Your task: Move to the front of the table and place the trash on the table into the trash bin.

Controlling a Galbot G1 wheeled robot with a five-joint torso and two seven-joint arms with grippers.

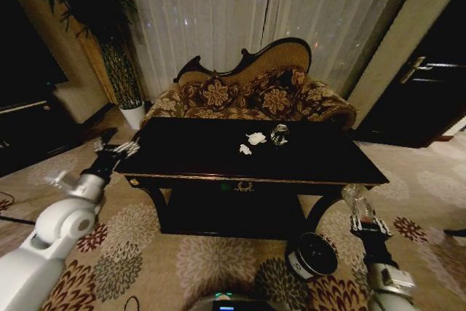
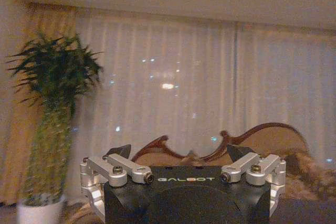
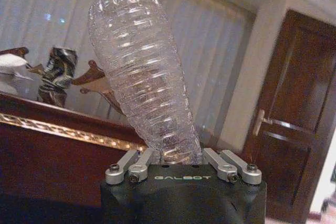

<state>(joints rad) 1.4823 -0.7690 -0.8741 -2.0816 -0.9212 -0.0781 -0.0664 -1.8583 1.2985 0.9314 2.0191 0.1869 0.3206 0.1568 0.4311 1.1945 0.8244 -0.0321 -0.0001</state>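
The dark glossy table (image 1: 189, 158) with gold trim stands in front of me. Two white paper wads (image 1: 255, 138) and a shiny silvery piece (image 1: 279, 134) lie on its far middle. Beside the table's right front corner, my right gripper (image 1: 363, 218) is shut on a clear ribbed bottle (image 1: 356, 198), held upright above and to the right of the black trash bin (image 1: 314, 254) on the floor. In the right wrist view the bottle (image 3: 142, 82) rises from the gripper (image 3: 176, 157), with the silvery piece (image 3: 58, 74) on the table top (image 3: 68, 129) behind. My left gripper (image 1: 116, 149) hangs open at the table's left end; its fingers (image 2: 119, 151) are spread wide.
A patterned sofa (image 1: 247, 96) stands behind the table, before white curtains. A tall plant in a white pot (image 1: 133, 114) is at the back left. A dark door (image 1: 429, 85) is on the right. Flowered carpet (image 1: 211, 260) covers the floor before the table.
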